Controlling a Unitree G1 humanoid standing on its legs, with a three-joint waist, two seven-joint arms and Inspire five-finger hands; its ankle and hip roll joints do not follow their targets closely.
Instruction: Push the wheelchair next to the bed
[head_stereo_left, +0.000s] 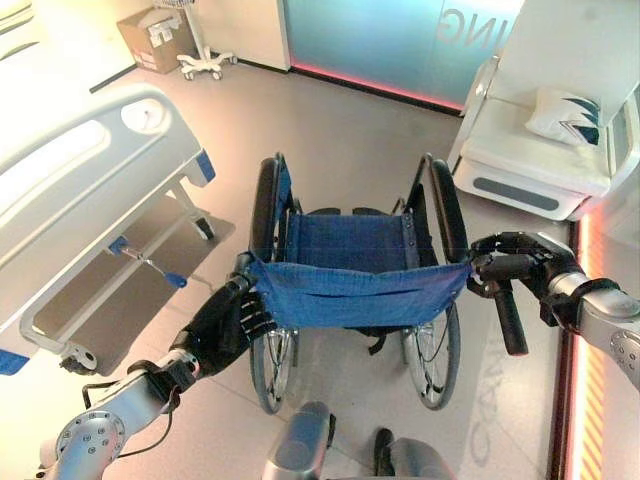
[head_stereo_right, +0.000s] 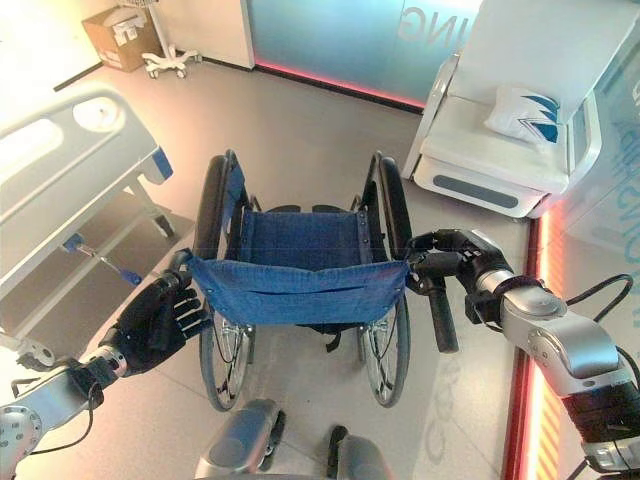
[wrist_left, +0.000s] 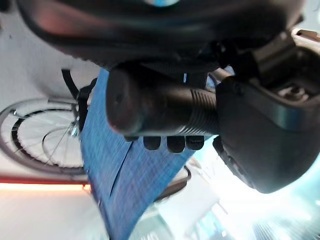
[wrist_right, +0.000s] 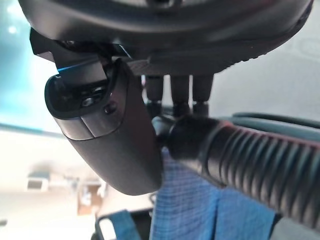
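A wheelchair with a blue seat and backrest stands in the middle of the floor, its back towards me. The white bed lies at the left, its footboard level with the chair's left wheel and a short gap away. My left hand is curled round the left push handle, fingers wrapped under it. My right hand is shut on the base of the right push handle, whose ribbed black grip sticks out past the hand towards me.
A white padded unit with a pillow stands at the right rear, close to the chair's right wheel. A cardboard box and a wheeled stand base sit by the far wall. Open floor lies ahead of the chair.
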